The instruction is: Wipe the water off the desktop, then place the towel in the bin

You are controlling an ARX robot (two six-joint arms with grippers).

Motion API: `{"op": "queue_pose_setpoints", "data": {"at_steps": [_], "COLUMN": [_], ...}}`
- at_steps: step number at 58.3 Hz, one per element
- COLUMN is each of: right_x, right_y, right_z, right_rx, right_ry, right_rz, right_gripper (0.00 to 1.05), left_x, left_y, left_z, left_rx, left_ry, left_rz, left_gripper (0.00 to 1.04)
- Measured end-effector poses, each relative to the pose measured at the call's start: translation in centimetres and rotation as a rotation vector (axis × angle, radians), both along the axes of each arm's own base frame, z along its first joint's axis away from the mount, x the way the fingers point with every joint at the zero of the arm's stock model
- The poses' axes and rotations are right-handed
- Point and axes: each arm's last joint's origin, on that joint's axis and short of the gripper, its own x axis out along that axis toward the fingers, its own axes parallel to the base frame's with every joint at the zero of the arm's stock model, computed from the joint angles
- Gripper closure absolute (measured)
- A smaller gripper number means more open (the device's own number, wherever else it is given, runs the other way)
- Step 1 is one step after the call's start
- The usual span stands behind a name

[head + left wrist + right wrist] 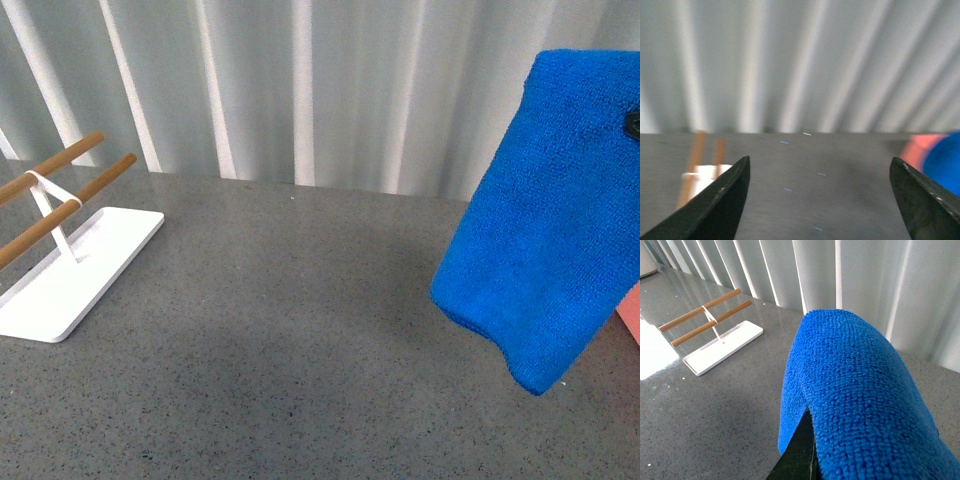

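The bright blue fluffy towel (545, 220) hangs folded in the air at the right, above the dark grey speckled desktop (300, 330). My right gripper (812, 455) is shut on the towel (855, 390), which drapes over it and hides all but one dark finger (797, 457). A sliver of the salmon-pink bin (631, 318) shows at the right edge, behind the towel's lower end. My left gripper (819, 170) is open with only desktop (815, 200) between its fingers. Its blurred view shows the bin (917, 150) and the towel (946, 160) far off. I cannot make out any water.
A white rack base plate (75, 275) with two wooden bars (60, 190) stands at the left of the desktop, also seen as the rack (722, 347) in the right wrist view. A ribbed white wall (300, 90) closes the back.
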Motion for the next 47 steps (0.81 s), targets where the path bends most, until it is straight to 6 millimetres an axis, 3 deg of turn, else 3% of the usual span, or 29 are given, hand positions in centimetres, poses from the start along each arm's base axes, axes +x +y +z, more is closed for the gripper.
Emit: {"op": "queue_pose_setpoints", "data": {"at_steps": [3,8,26,47], "right_x": [0.0,0.0,0.0,-0.1], "right_y": [0.1,0.1,-0.2,-0.1], "right_z": [0.0,0.0,-0.1,0.0], "right_rx": [-0.002,-0.005,-0.010,-0.017], "right_ry": [0.002,0.002,0.005,0.004], "right_rz": [0.001,0.008,-0.008,-0.018], "right_gripper": [1.01,1.01,1.01,1.01], "left_x": [-0.9,-2.0,-4.8,-7.1], "left_y": [-0.8,-1.7,-4.2,-6.1], "left_z": [-1.0,-2.7,-7.5,-10.3], "left_rx": [0.058,0.086,0.102,0.106], "left_ry": [-0.069,-0.085,-0.064,-0.070], "left_rz": [0.204,0.368,0.425,0.442], "left_gripper": [0.30,0.45,1.00,1.01]}}
